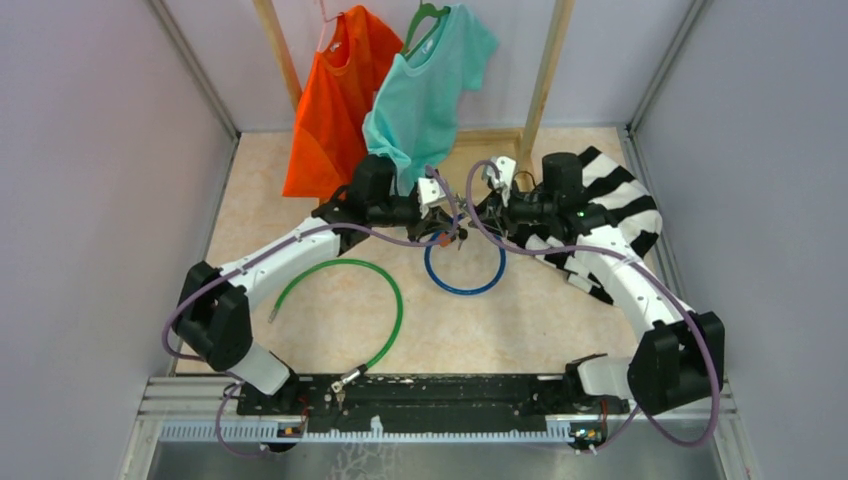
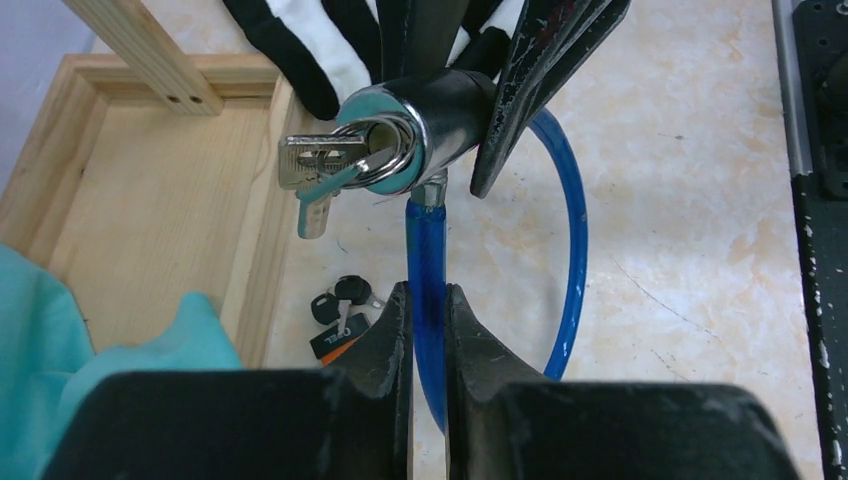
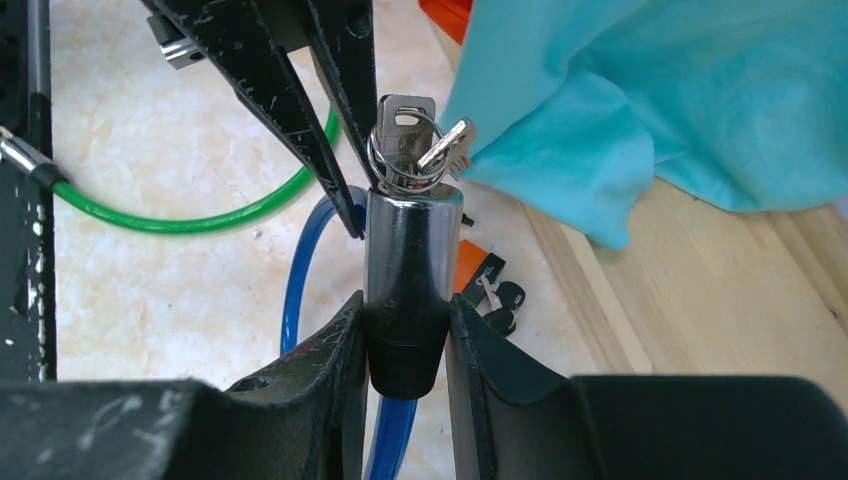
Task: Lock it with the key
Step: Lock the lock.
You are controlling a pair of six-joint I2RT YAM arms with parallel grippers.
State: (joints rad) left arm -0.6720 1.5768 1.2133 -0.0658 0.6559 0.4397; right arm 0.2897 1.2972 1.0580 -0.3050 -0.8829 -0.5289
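A blue cable lock [image 1: 465, 288] is held looped above the table between the two arms. Its chrome cylinder [image 2: 430, 120] is held up off the table, with a silver key [image 2: 320, 165] in the keyhole and a second key hanging from the ring. My left gripper [image 2: 428, 310] is shut on the blue cable [image 2: 428, 250] just below the cylinder. My right gripper [image 3: 405, 330] is shut on the black end of the cylinder [image 3: 410, 250], with the keys [image 3: 405, 135] sticking out beyond its fingertips. No gripper touches the keys.
A green cable [image 1: 390, 300] curves over the near left of the table. Spare black-headed keys with an orange tag [image 2: 340, 310] lie beside the wooden rack base [image 2: 150, 200]. Orange [image 1: 335, 100] and teal [image 1: 430, 80] shirts hang behind. A striped cloth [image 1: 620, 200] lies under the right arm.
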